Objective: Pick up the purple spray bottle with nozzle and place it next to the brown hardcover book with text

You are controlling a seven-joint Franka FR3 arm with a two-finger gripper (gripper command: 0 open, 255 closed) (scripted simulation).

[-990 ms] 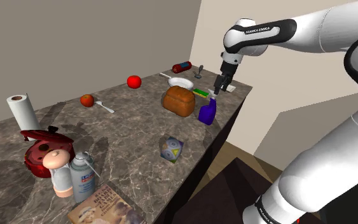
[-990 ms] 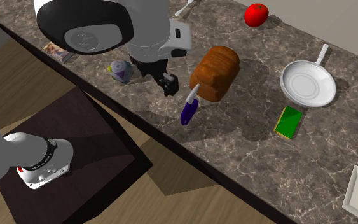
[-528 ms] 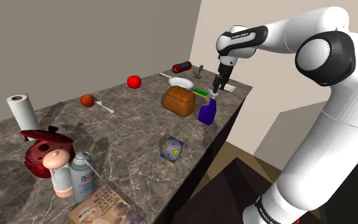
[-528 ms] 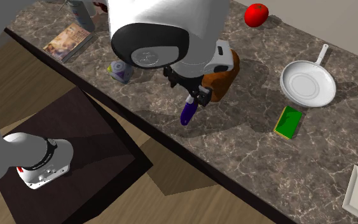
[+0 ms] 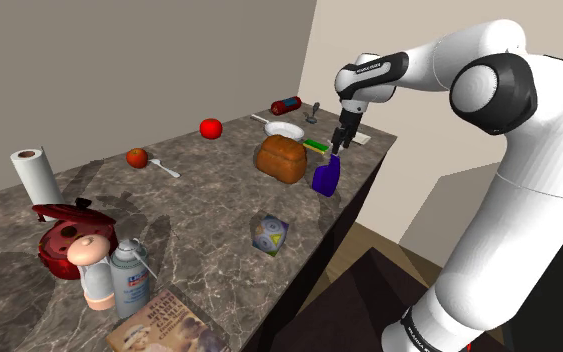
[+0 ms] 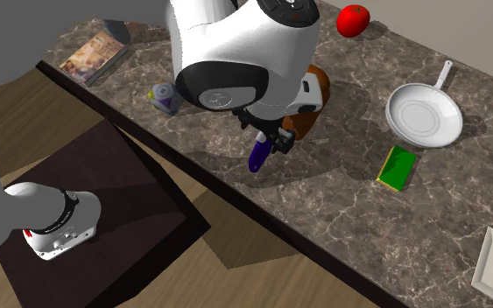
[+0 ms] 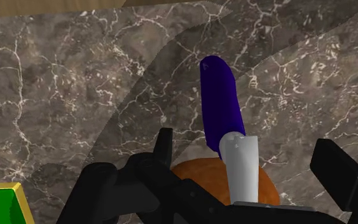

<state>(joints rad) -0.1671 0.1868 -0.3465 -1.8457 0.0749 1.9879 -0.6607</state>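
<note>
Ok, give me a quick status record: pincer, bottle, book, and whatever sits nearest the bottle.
pincer: pincer open, above the purple spray bottle with a white nozzle; fingers either side of the nozzle, not touching it
bottle: standing on the dark marbled counter near its edge, not lifted
nearest neighbour: brown bread loaf, beside the bottle
book: brown hardcover book with a pictured cover, lying flat at the counter's other end
stage: grasp not yet made

Shoulder view. Spray bottle (image 5: pixel 324 180) stands on counter (image 5: pixel 199 215), at its edge. Loaf (image 5: pixel 281 158) just beside bottle at 10 o'clock; sponge (image 5: pixel 316 145) near, at 12. Pan (image 5: pixel 285 130) behind loaf, 12 o'clock. Book (image 5: pixel 164 325) well apart, 8 o'clock of bottle; can (image 5: pixel 127 280) at book's 11.
</note>
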